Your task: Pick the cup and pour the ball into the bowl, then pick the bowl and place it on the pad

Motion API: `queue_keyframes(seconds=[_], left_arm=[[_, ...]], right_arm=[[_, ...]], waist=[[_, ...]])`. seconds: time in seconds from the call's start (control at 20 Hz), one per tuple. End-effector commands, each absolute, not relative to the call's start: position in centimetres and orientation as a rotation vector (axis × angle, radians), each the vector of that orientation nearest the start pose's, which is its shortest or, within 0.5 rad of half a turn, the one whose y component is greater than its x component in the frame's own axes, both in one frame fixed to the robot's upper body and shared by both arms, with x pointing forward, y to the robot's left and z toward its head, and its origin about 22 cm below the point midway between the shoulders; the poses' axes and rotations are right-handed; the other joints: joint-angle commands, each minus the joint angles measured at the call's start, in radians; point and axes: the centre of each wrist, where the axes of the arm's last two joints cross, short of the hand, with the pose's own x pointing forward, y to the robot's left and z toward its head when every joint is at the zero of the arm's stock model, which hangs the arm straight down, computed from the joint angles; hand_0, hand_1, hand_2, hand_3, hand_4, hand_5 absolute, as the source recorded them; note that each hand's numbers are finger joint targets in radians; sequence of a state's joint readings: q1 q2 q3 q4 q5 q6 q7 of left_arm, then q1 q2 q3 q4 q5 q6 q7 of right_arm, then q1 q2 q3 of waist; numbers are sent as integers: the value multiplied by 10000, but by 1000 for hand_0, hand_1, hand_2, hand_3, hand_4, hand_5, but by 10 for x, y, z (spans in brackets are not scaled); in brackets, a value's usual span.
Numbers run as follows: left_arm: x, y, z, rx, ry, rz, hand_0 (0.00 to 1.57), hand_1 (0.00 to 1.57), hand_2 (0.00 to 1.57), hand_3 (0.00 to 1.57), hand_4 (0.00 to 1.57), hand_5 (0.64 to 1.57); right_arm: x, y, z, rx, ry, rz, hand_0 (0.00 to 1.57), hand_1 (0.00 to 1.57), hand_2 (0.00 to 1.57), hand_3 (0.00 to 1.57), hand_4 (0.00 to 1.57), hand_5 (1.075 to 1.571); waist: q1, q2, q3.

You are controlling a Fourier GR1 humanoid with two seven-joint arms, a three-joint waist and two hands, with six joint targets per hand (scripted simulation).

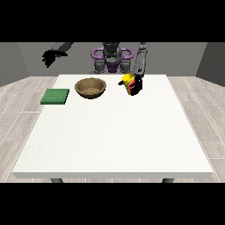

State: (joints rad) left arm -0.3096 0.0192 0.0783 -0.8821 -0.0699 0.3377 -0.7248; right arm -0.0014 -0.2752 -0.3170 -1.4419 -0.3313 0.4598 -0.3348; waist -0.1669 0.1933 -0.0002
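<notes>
Cup [128,81] tilted in robot hand [136,86] beside bowl [90,87].

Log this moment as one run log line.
phase: cup grasp | hand at view's right: on yellow cup | bowl: on table | pad: bare | other hand: raised

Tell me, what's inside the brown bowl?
The bowl looks empty: only its brown inside shows. The near rim hides a little of the bottom. The ball isn't visible anywhere; the hand covers much of the yellow cup.

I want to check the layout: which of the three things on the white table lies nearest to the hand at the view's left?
The flat green square pad, at the table's left edge. The brown wooden bowl and the yellow cup lie farther right of that raised hand.
</notes>
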Motion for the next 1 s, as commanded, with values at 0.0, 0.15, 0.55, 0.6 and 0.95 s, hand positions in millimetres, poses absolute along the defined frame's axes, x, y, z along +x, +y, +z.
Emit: queue_keyframes(seconds=[0.0,0.15,0.55,0.6,0.95], left_arm=[[301,226,-94,4696,-19036,-963,1306,1306,1571,1571,1169,1556],[301,215,-95,4989,-18717,-1454,1309,1309,1571,1571,1211,1550],[330,177,-67,7687,-17373,-4683,1320,1320,1571,1571,1232,1552],[345,176,-52,7917,-17428,-5022,1321,1321,1571,1571,1223,1552],[365,173,-45,10861,-15676,-9407,1269,1269,1571,1544,1171,1564]], right_arm=[[230,-398,25,1669,-19240,-57,0,0,0,0,218,1569],[216,-414,-3,1449,-18578,-532,0,0,0,0,310,1569],[233,-418,20,1266,-16840,-54,0,0,0,0,495,1571],[238,-410,15,1040,-17204,-329,0,0,0,0,515,1571],[247,-407,13,713,-15997,-432,0,0,0,0,618,1565]], waist=[[-173,257,-2],[151,-202,3],[149,-2273,24],[307,-2083,24],[585,-3020,44]])
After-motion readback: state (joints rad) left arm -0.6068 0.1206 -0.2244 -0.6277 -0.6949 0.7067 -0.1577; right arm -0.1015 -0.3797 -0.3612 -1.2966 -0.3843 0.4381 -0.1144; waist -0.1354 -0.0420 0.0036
